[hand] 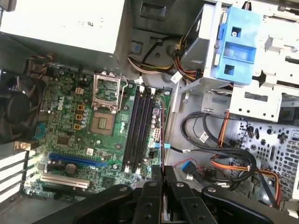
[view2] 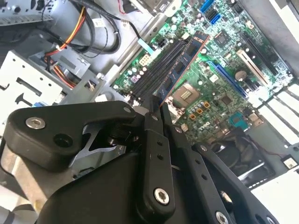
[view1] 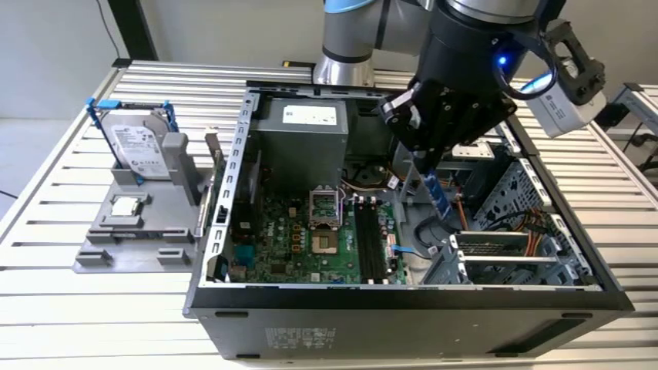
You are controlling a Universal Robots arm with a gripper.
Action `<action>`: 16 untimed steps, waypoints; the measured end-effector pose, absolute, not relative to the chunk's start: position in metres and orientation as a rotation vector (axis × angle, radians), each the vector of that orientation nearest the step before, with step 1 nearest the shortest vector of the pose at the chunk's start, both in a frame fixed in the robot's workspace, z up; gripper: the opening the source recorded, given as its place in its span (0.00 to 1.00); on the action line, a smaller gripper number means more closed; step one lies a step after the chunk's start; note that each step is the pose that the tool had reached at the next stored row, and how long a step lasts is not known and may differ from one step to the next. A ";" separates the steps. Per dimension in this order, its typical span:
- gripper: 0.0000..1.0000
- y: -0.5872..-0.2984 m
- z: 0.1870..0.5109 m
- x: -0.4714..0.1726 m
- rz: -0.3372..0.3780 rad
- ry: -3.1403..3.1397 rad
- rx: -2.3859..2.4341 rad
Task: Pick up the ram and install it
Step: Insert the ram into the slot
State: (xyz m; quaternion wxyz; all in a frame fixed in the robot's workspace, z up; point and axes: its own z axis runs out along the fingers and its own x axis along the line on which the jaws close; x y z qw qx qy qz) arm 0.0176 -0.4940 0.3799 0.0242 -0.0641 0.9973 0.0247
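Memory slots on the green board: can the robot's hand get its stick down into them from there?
Probably yes. The hand holds the ram over the open case, close to the empty slots. Nothing lies across them; the cables sit off to one side.

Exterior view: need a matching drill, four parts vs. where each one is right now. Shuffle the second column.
Parts:
1. ram
2. hard drive
3. processor chip
4. memory slots

Places:
A. lying flat on the grey fixture, outside the case
B. on the motherboard, black, no stick in them
C. clamped in the gripper, hanging over the open case
D. standing upright in a blue bracket, outside the case

Pairs: 1-C, 2-D, 3-A, 4-B
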 end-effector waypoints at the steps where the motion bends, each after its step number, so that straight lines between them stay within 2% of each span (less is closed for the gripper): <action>1: 0.00 -0.494 0.379 0.017 0.076 3.087 -0.178; 16: 0.00 -0.479 0.365 0.008 0.073 3.084 -0.079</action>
